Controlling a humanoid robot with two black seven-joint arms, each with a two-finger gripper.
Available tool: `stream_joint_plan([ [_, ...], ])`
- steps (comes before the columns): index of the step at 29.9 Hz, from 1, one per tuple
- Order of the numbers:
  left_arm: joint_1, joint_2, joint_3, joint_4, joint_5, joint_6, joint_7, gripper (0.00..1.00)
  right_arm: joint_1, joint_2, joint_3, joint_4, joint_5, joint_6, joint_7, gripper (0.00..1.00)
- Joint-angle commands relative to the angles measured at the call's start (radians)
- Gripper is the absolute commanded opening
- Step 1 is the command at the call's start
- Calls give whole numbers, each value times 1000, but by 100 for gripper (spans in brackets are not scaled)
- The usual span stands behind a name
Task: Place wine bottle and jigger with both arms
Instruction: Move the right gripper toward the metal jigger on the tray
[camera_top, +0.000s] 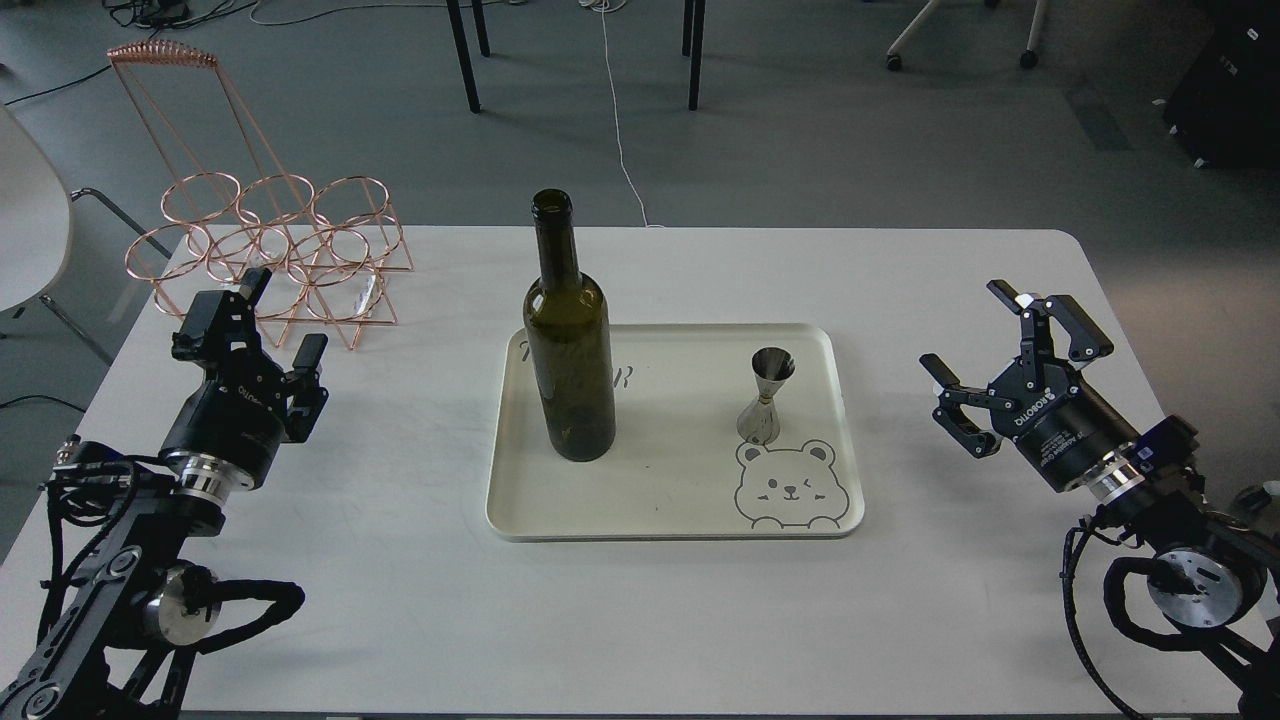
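Observation:
The dark green wine bottle (569, 350) stands upright on the left part of a cream tray (660, 520). The small steel jigger (764, 396) stands upright on the tray's right part, just above a printed bear. My left gripper (283, 322) hovers over the table left of the tray, open and holding nothing. Over the table to the right of the tray, well apart from the jigger, my right gripper (985, 345) is open and holds nothing.
A copper wire bottle rack (270, 250) stands at the table's back left corner, just behind my left gripper. The white table (400, 600) ends at a rounded far right corner. Chair and table legs stand on the grey floor beyond.

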Motion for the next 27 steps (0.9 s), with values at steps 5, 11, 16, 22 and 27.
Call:
stream_joint_plan([
  [5,3,-6,49,-1,-18,10,-16,98,-5,-2,24,-2,0,0,0,99],
  [11,-13,66,55,9,-72,-7,-4,98,12,-43,18,-11,-108,0,0,99],
  [16,-52,100,75,11,-72,12,-7,98,32,-108,18,-1,-440,0,0,99],
  [22,-46,97,96,0,-104,79,-48,98,68,-183,19,108,-970,-83,0,99],
  [27,-44,98,132,-4,-96,81,-168,98,63,-203,-29,200,-1358,-375,0,99],
])
